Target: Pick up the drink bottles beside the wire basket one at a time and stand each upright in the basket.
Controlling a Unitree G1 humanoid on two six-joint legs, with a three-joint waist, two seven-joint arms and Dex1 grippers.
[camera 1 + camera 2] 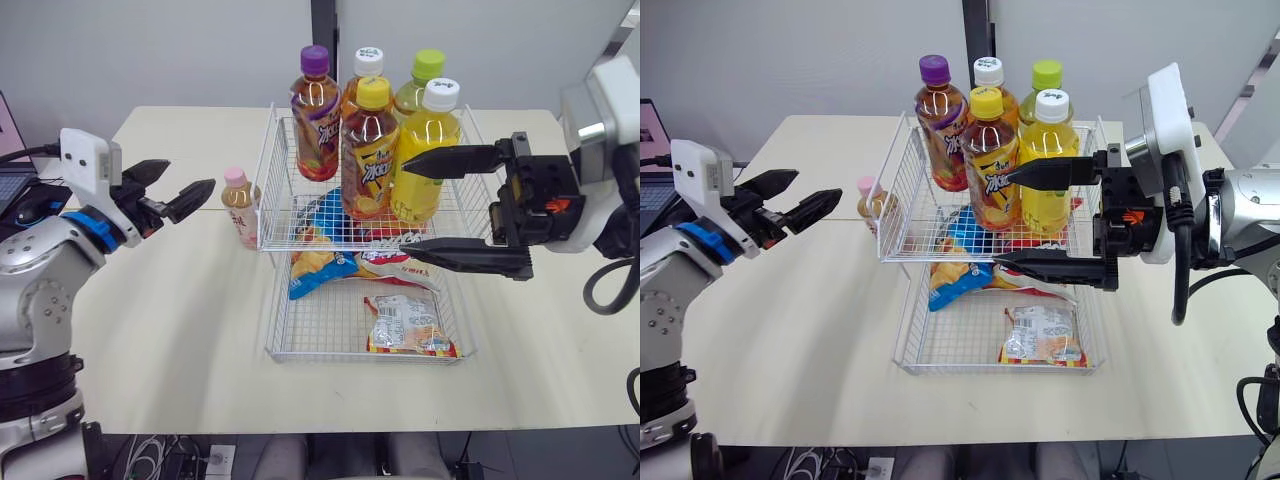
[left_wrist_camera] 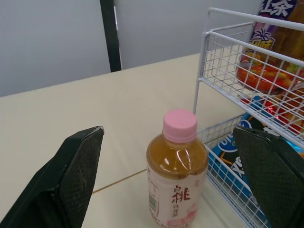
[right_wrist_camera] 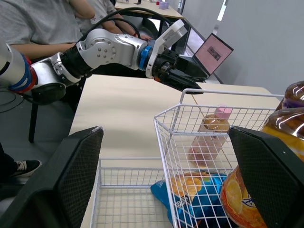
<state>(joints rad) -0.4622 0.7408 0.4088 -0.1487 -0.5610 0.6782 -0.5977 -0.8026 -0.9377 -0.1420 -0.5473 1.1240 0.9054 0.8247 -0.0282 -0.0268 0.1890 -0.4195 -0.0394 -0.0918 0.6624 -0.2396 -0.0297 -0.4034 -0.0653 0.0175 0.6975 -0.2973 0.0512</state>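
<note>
Now — left hand released, nearer arm; pink-capped bottle upright at its 3 o'clock, beside wire basket — right hand released too.

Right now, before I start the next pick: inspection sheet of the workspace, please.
Surface: cream table, no spills seen.
Job's things: small pink-capped tea bottle upright on the table beside the white two-tier wire basket; five capped drink bottles upright in its upper tier.
Clutter: blue snack bag and red-edged clear packet in the lower tier.
Grippers: left claw open, aimed at the tea bottle, apart from it; right claw open, empty, in front of the upper tier.
Cables: black cable looping by the right arm; loose cables under the table.
Surroundings: open laptop and a seated person on the robot's left.
</note>
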